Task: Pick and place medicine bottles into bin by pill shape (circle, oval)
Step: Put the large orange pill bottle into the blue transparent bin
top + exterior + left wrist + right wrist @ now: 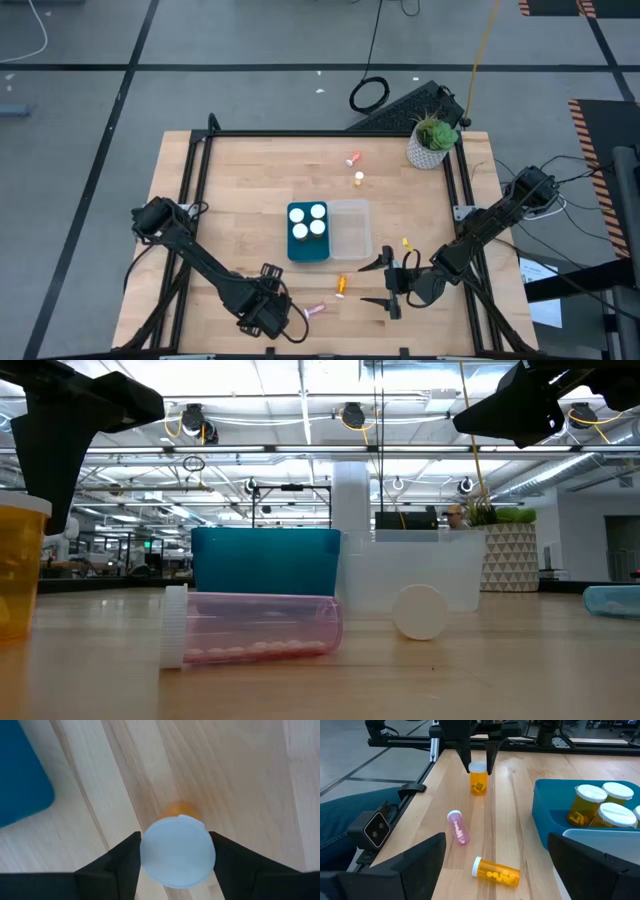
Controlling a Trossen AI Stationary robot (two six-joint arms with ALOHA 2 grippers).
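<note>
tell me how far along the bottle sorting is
Done: four bottles stand in the blue bin; the clear bin looks empty. In hand: the left end effector is closed on an upright amber bottle. Left: a pink bottle, an amber one lying down, and a few more farther off. Right end effector waits open.

Bright, even light falls from long ceiling strip lamps (300, 455), casting only soft shadows on the pale wooden tabletop (250, 180). The white round cap (177, 851) looks slightly blurred, perhaps too close for focus.

Potted plant (433, 141) at table corner, dark keyboard (405, 108) just beyond.
</note>
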